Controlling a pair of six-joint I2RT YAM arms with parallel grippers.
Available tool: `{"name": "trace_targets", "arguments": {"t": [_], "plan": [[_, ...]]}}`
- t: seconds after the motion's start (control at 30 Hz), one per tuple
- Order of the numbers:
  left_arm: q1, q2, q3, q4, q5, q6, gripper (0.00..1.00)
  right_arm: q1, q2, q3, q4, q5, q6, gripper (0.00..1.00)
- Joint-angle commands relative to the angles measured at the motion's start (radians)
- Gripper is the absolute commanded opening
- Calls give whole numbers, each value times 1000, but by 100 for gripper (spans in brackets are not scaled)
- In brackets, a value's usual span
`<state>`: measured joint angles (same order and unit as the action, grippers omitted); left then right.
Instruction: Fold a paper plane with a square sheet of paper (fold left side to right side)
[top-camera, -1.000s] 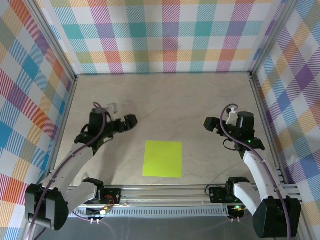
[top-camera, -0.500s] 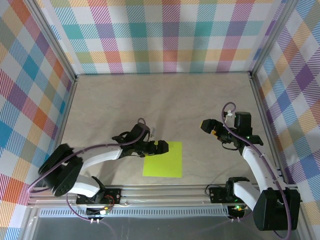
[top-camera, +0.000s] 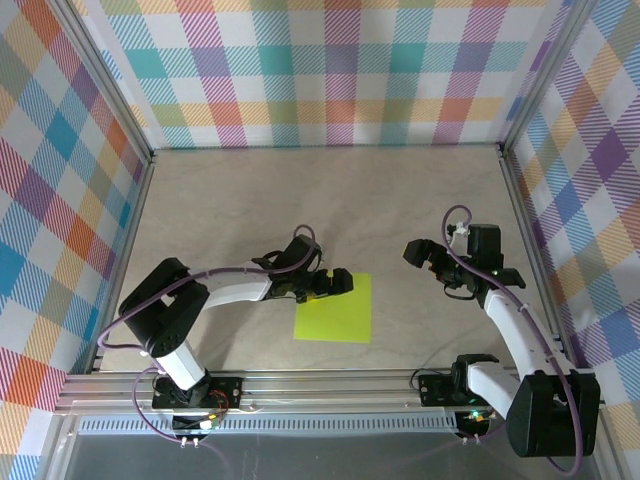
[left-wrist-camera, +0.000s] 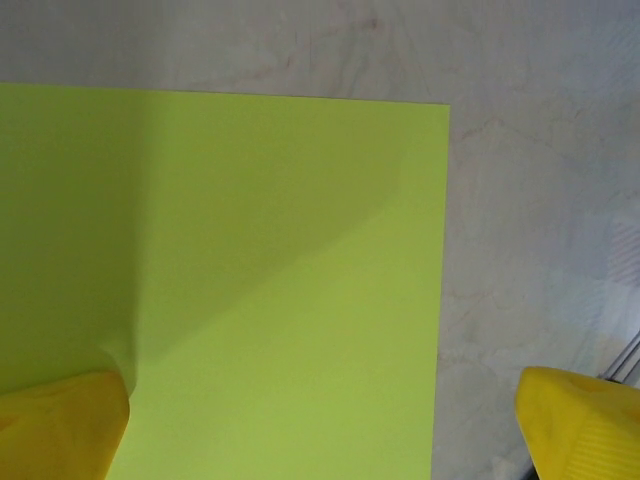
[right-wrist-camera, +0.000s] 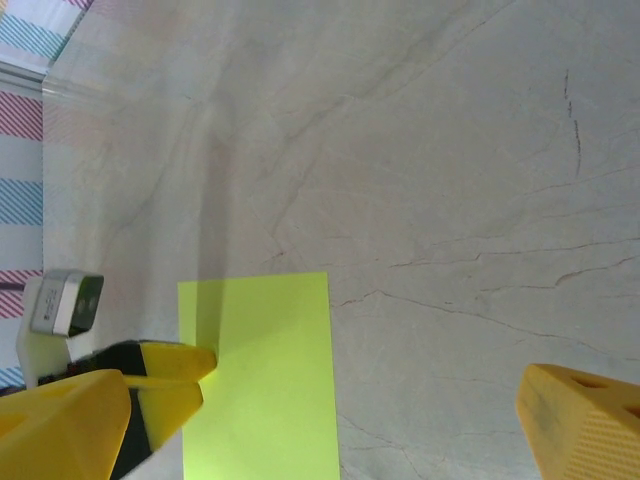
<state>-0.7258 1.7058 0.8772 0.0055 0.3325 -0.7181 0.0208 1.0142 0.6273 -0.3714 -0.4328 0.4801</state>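
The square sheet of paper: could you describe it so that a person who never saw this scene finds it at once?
Look at the pale marbled table inside the checked walls, near the middle of its front edge. There the square sheet of paper lies flat, the open left end effector at its far edge. It alone is plain bright lime-green.

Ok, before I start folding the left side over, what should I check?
1. The paper lies flat and unfolded on the table: ok.
2. The paper is square to the table's near edge: not ok, it is slightly turned.
3. The left gripper is open: ok, wide apart.
4. It straddles a paper edge: ok, one finger over paper, the other over bare table.
5. Edge pinched: not ok, nothing gripped.
6. The right gripper is clear of the paper: ok, open, off to the right.
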Motion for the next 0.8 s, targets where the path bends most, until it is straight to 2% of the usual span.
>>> {"name": "trace_targets", "arguments": {"t": [0.0, 0.23, 0.4, 0.57, 0.77], "plan": [[73, 86, 66, -69, -18, 88, 100, 6, 10, 30, -11, 14, -25, 99], [161, 280, 327, -164, 51, 232, 100, 7, 7, 29, -26, 46, -35, 99], [177, 341, 428, -211, 67, 285, 100, 6, 6, 21, -36, 59, -53, 99], [177, 317, 456, -234, 99, 313, 100, 6, 19, 24, -36, 63, -66, 99], [193, 149, 380, -201, 73, 307, 100, 8, 87, 62, -49, 70, -86, 99]]}}
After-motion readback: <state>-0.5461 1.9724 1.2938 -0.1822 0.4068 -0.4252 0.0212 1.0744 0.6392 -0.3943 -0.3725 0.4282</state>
